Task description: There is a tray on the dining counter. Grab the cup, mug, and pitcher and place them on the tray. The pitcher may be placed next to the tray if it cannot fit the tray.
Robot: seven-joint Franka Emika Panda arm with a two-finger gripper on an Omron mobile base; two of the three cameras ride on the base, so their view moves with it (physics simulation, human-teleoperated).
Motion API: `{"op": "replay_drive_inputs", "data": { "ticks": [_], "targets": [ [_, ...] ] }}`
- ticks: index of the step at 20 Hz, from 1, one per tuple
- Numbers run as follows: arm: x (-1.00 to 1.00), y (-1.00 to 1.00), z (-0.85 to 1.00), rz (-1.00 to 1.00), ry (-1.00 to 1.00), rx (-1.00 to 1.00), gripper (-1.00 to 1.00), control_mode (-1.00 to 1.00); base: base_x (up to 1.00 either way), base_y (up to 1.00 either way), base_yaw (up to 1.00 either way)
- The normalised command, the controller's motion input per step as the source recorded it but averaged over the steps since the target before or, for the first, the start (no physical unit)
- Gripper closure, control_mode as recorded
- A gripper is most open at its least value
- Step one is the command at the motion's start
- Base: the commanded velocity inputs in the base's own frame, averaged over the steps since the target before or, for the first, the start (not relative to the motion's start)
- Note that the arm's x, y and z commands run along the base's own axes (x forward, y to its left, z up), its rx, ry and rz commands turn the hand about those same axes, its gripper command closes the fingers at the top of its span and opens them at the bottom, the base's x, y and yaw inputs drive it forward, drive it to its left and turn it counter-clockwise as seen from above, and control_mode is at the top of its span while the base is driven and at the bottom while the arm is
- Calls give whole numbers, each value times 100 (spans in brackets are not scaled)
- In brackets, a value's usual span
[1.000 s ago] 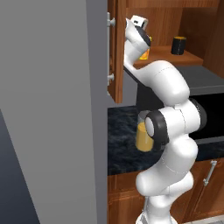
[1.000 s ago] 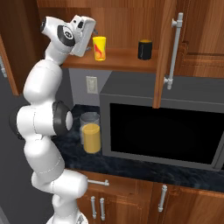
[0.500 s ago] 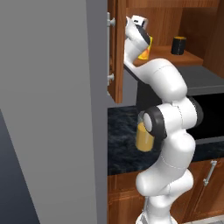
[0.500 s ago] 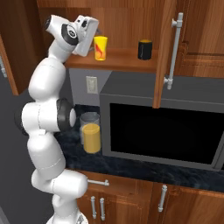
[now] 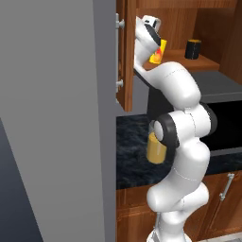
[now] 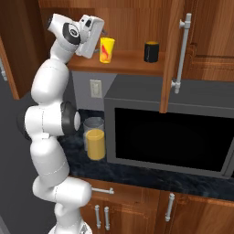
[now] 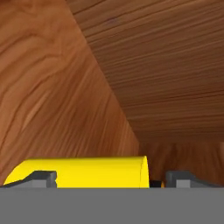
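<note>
Reaching up into the open wall cabinet, the white arm has brought its gripper (image 7: 105, 177) closer to the yellow cup (image 6: 107, 50) than a second ago; before, the hand was more to the left of the cup, now it is just beside it. In the hand view the cup (image 7: 83, 171) lies ahead of the two dark fingertips (image 7: 41, 178), and the jaws stand wide open, with nothing held yet. The cup leans to the right on the wooden shelf (image 6: 132, 66), near its left end. The black mug (image 6: 151, 51) stands on the same shelf, to the right and well apart from the cup, so there is free shelf between them. The pitcher (image 6: 95, 140) with orange liquid has not moved; it stands on the dark worktop (image 6: 151, 176), just beside the left side of the microwave (image 6: 173, 132). The cabinet door (image 6: 176, 50) hangs open to the right of the mug. Another open door (image 5: 125, 54) is close on the left of the hand, and the cabinet's wooden walls close in around the gripper in the hand view.
</note>
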Motion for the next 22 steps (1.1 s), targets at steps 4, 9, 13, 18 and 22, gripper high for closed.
{"op": "replay_drive_inputs", "data": {
  "ticks": [4,9,13,18,22],
  "targets": [
    [0,0,0,-7,5,0,-100,-100,0,0,0],
    [-1,0,0,-6,7,0,-100,-100,0,0,0],
    [-8,0,0,-8,10,0,-100,-100,0,0,0],
    [-19,0,-5,-9,10,0,-100,-100,0,0,0],
    [-33,0,-15,-10,7,0,-100,-100,0,0,0]
  ]
}}
